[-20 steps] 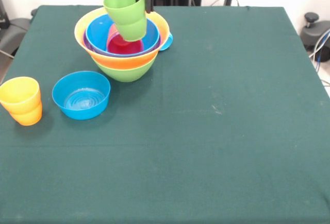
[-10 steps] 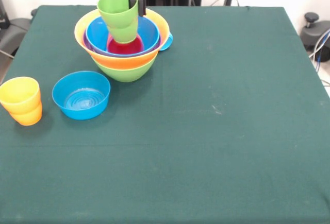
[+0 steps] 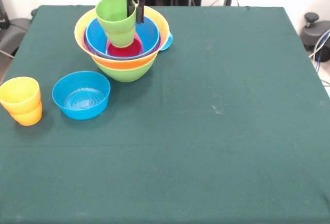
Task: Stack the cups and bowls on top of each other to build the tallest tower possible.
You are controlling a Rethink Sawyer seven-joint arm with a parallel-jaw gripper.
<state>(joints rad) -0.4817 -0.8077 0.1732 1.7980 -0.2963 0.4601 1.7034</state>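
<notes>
No text, label, brand, number or sign can be read anywhere in the front view.

Bright even overhead light, soft shadows, sharp pic, no glare.

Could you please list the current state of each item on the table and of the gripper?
green cup: upright, gripped at its rim, lowered into the tower
tower: nested bowls, upright
small blue bowl: upright, empty, loose on the table
yellow cup: upright, loose on the table
gripper: shut on the green cup's rim
</notes>
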